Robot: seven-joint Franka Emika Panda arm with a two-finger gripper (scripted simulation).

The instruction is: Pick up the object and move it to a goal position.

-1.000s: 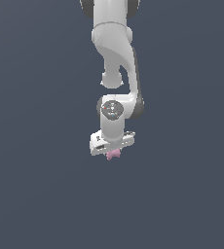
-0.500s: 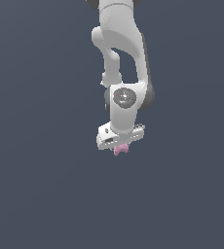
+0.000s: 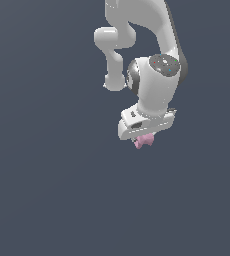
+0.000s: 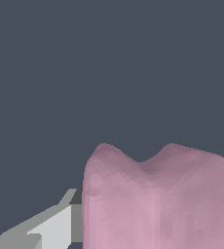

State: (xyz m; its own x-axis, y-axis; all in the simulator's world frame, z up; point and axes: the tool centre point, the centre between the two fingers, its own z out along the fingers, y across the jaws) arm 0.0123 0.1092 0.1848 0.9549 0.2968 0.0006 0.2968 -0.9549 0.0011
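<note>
Carrying pink object to goal
Gripper (image 3: 143,139) was clamped on the object (image 3: 144,142), w/ it hanging below so it could travel.

Bare simulator void, flat grey backdrop

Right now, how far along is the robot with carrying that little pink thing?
The pickup looks done: the pink piece sits under the white hand, clear of any surface in the exterior view, and the wrist view shows it close up against one finger. In hand is the carrying. What is left is reaching the goal position, but no marker for it shows in either view, so I cannot say how near it is.
</note>
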